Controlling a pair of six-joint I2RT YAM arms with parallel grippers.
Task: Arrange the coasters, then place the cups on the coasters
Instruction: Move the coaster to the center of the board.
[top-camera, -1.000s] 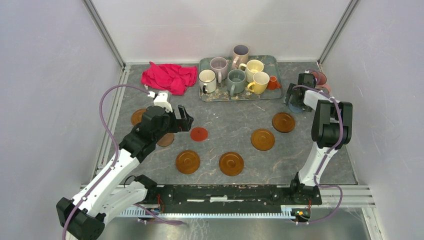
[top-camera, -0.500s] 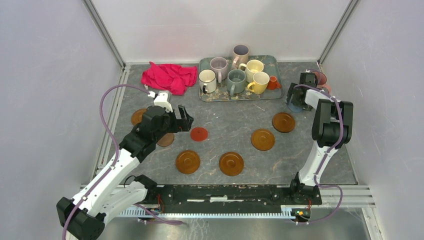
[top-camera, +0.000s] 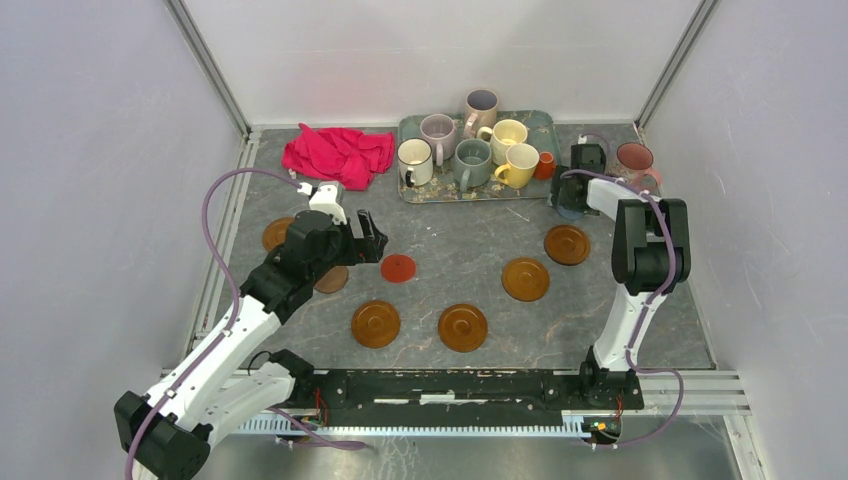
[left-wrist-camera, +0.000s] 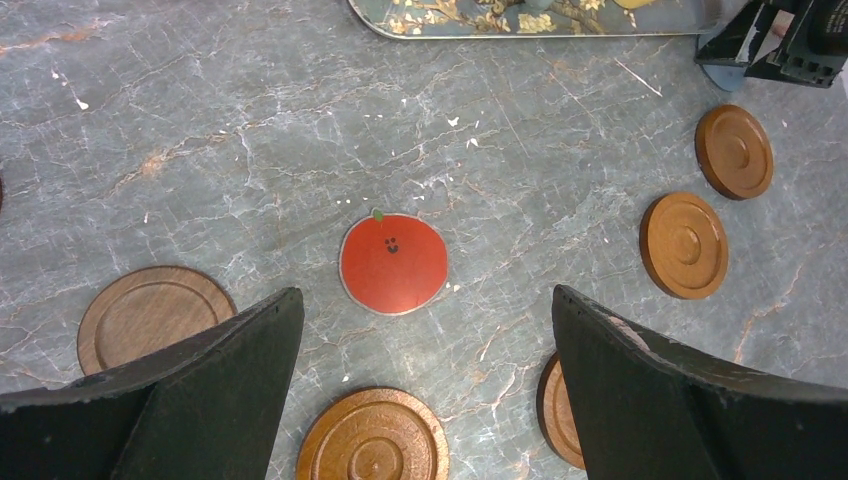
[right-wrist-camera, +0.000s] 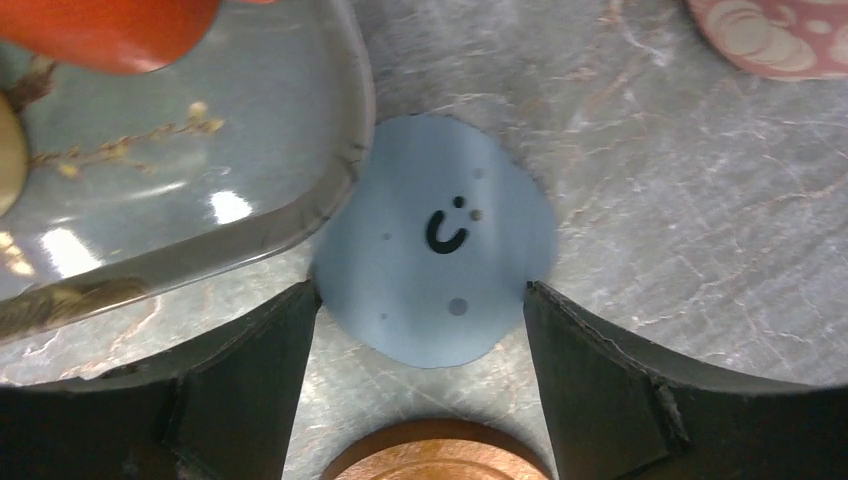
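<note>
Right claw (right-wrist-camera: 420, 290) straddles the blue coaster (right-wrist-camera: 430, 250), tips at its edge; pinching or not, I can't tell. The tray (right-wrist-camera: 340, 170) corner crowds its far-left side. It bears a printed smile. Left claw (left-wrist-camera: 425, 310) gapes above the red coaster (left-wrist-camera: 393, 263).

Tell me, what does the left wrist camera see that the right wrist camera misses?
Only the left wrist view shows the red coaster. Only the right wrist view shows the orange cup, the pink floral cup and the smile on the blue coaster. Both show the tray, the grey table and that blue coaster, just an edge in the left view.
</note>
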